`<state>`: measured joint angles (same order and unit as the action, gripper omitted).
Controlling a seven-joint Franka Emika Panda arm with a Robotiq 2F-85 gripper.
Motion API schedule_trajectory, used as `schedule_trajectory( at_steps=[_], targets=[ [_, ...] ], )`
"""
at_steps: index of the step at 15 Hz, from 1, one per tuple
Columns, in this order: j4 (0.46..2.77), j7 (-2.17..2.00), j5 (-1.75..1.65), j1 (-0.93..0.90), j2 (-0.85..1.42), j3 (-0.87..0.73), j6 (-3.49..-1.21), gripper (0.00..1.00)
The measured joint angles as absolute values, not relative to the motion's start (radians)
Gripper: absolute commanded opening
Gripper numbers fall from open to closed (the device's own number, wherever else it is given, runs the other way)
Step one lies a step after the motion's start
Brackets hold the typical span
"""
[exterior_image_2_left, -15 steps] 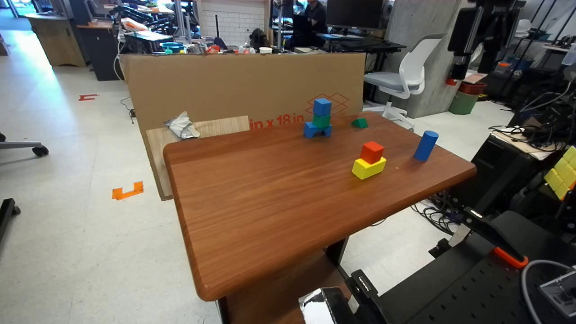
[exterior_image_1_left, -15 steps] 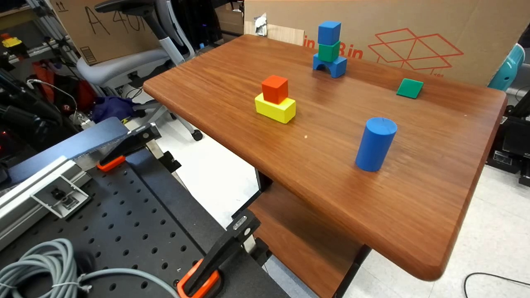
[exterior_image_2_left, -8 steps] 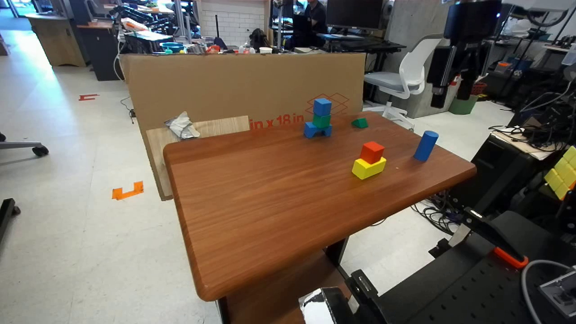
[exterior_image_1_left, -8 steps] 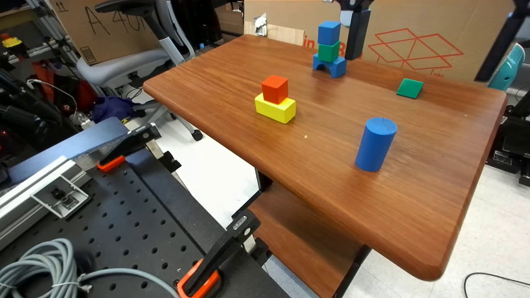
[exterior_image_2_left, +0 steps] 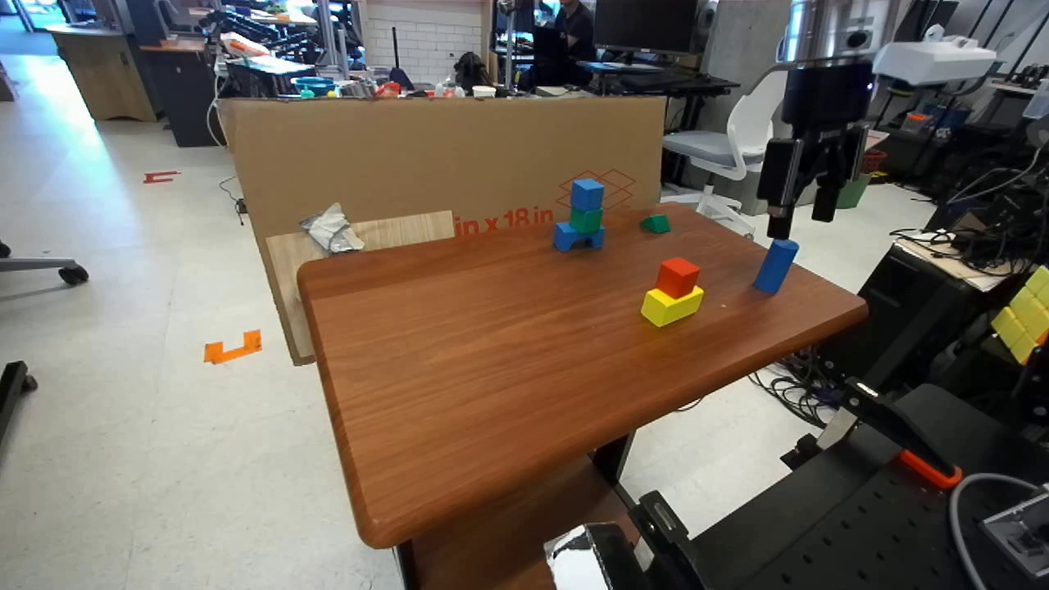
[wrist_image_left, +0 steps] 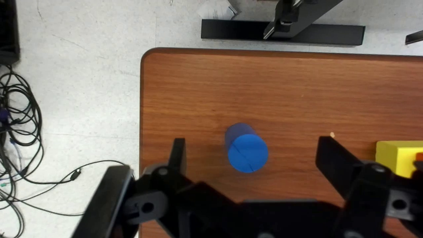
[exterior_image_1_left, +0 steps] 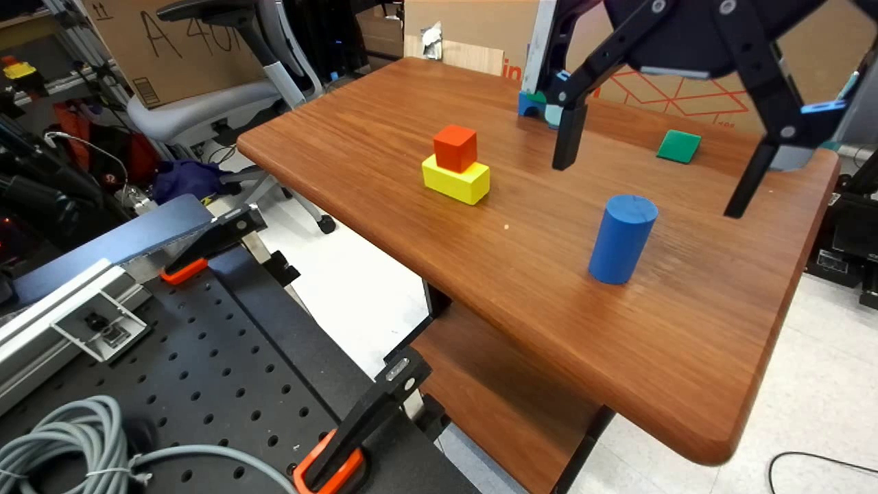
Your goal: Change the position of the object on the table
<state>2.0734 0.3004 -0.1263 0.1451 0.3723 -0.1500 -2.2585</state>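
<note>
Nearest in an exterior view, the blue cylinder (exterior_image_1_left: 623,240) stands on end on the worktop (exterior_image_1_left: 720,329), toward the corner where the near long edge meets the short edge at the right. Above it hangs your gripper (exterior_image_1_left: 651,185), its jaws spread much wider than the cylinder and holding nothing.

That is the change: half a second ago the fingers (exterior_image_1_left: 569,140) only dipped in at the top of this view; now you have them down over the worktop. The cylinder has not shifted, so you seem to be on the approach, with the relocation itself not yet begun. In the wrist view the cylinder shows between the fingers, apart from both, so a nearly straight descent looks right. Keep it centred: a finger on the rim could topple it.

Further off, a red cube (exterior_image_1_left: 455,149) sits on a yellow block (exterior_image_1_left: 456,180), farther from that short edge than the cylinder. Beyond, near the far long edge, are a green triangular prism (exterior_image_1_left: 679,146) and, stacked, a blue cube (exterior_image_2_left: 587,196) on a green cube (exterior_image_2_left: 586,220) on a blue arch block (exterior_image_2_left: 578,233). Choose a new spot well apart from these.
</note>
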Motion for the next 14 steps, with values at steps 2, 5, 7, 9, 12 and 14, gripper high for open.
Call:
schedule_trajectory(
  at_steps=[2, 5, 7, 9, 12, 14],
  targets=[
    [2.071, 0.294, -0.132, 0.145, 0.393, -0.15, -2.268, 1.0],
    [2.064, 0.281, -0.137, 0.145, 0.422, -0.15, -2.277, 1.0],
    [2.059, 0.271, -0.144, 0.145, 0.439, -0.151, -2.277, 0.74],
    [2.051, 0.265, -0.153, 0.145, 0.453, -0.151, -2.278, 0.58],
    [2.038, 0.264, -0.155, 0.146, 0.469, -0.152, -2.278, 0.35],
    [2.031, 0.264, -0.155, 0.147, 0.473, -0.153, -2.278, 0.2]
  ],
)
